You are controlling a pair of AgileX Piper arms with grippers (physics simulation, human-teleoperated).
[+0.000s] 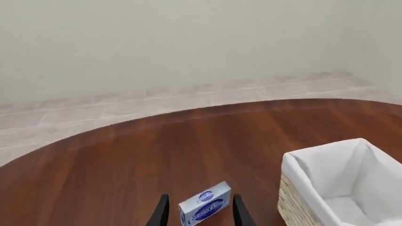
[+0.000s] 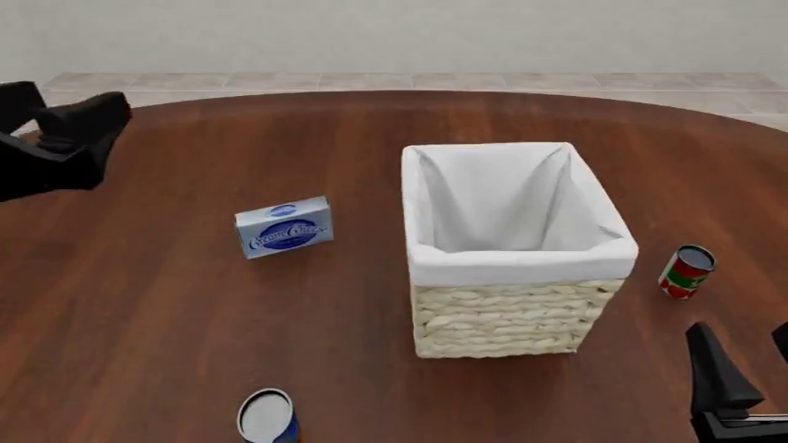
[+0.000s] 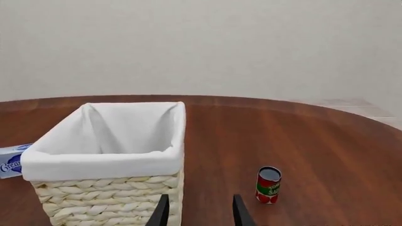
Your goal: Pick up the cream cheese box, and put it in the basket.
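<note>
Left gripper fingers spread, empty: move right to get over small light-blue cream cheese box; right also open.

The left arm sits at the far left of the front view, the right gripper at its lower right corner, and both wrist views show two dark fingers parted, holding nothing.
</note>
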